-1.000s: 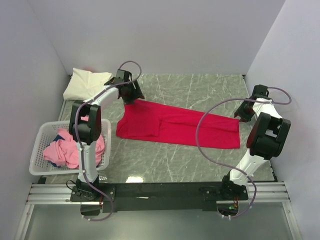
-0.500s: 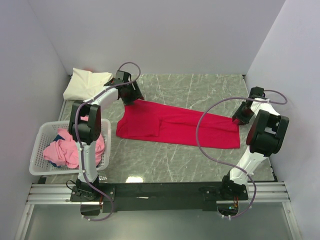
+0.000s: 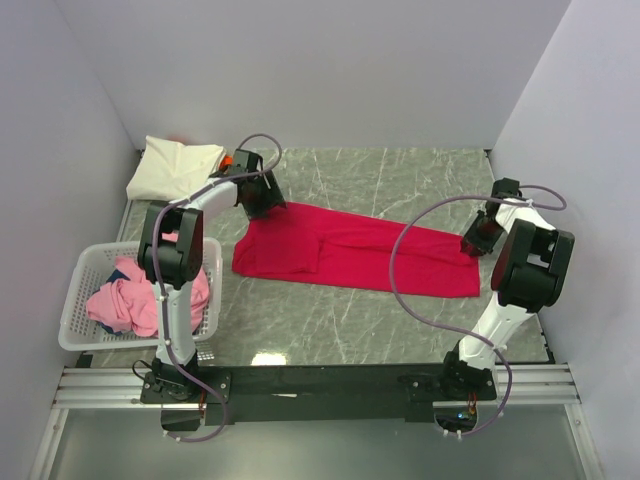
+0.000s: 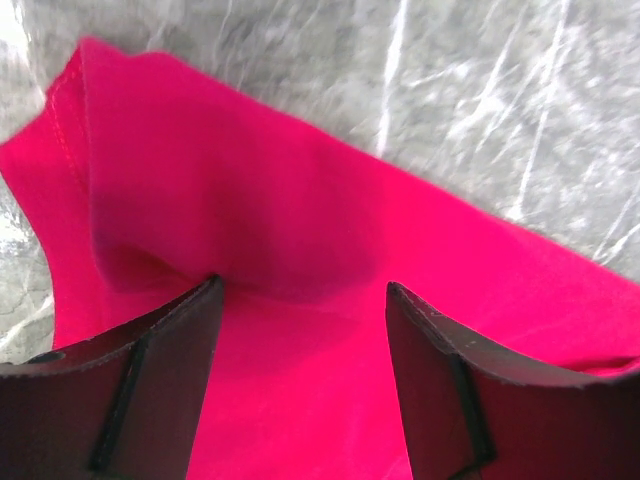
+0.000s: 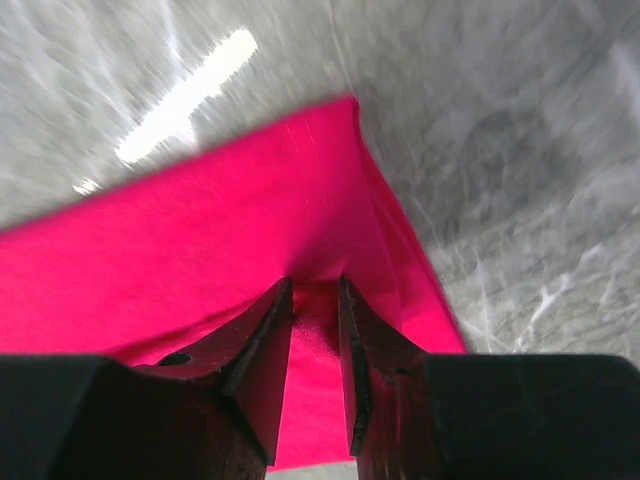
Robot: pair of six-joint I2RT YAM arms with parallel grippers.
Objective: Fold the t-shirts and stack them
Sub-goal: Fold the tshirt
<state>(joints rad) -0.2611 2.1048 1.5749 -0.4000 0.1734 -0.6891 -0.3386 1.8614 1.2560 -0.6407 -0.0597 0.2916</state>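
A crimson red t-shirt [image 3: 350, 250] lies flat across the marble table, folded into a long strip. My left gripper [image 3: 258, 200] is at its far left corner. In the left wrist view it [image 4: 302, 285] is open, its fingers wide apart just above the red cloth [image 4: 300, 190]. My right gripper [image 3: 476, 238] is at the shirt's far right corner. Seen from the right wrist, it [image 5: 315, 282] has its jaws narrowly apart, tips pressed into the red cloth [image 5: 200, 260] with a small ridge between them. A cream-white t-shirt [image 3: 172, 165] lies folded at the far left. Pink t-shirts [image 3: 125, 295] fill the basket.
The white lattice basket [image 3: 75, 300] stands at the near left beside the left arm. Walls close the table in on the left, back and right. The right arm's cable loops over the red shirt's right half. Bare marble [image 3: 400, 175] shows beyond the shirt.
My right gripper has come down and left onto the shirt's far right corner and its jaws have narrowed. My left gripper has shifted slightly nearer over the far left corner.
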